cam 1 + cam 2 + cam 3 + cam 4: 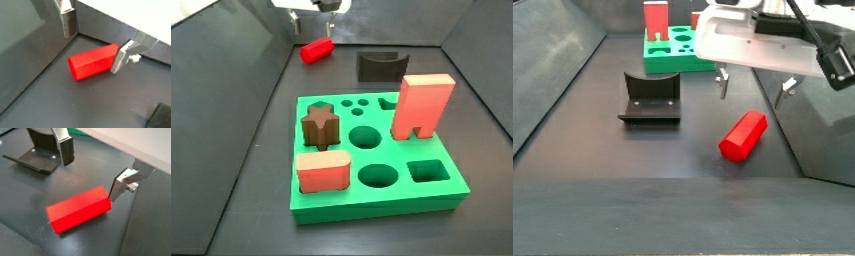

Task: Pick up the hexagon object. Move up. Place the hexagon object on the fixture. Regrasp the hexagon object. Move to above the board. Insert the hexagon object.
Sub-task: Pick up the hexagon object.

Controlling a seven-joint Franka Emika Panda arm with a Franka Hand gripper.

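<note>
Dark grey flooring with upright dark walls encloses the workspace. The hexagon object [743, 135] lies flat on the floor near a far corner in a side view [315, 48], well apart from the board [374, 200] and unheld. The gripper [754, 86] hangs over it with jaws spread wide and empty; in both wrist views the silver fingers [67, 23] [65, 150] stand either side of the bar's far end without touching it.

The fixture [649, 101] sits on the floor beside the bar, between it and a side wall. The board carries a tall salmon block [421, 107], a brown star peg [319, 125] and a rounded salmon block [323, 172].

Risks, as judged from here:
- The bar lies skewed to the line between the fingers. Closing as set would likely bear on its corners, turning it or squeezing it out.
- The grip would fall near one end. The long free end could sag on lifting, spoiling placement on the fixture.
- The bar lies close to the wall; a finger may foul it on descent, though clearance is hard to read.

No brands, labels or legible writing appear anywhere.
</note>
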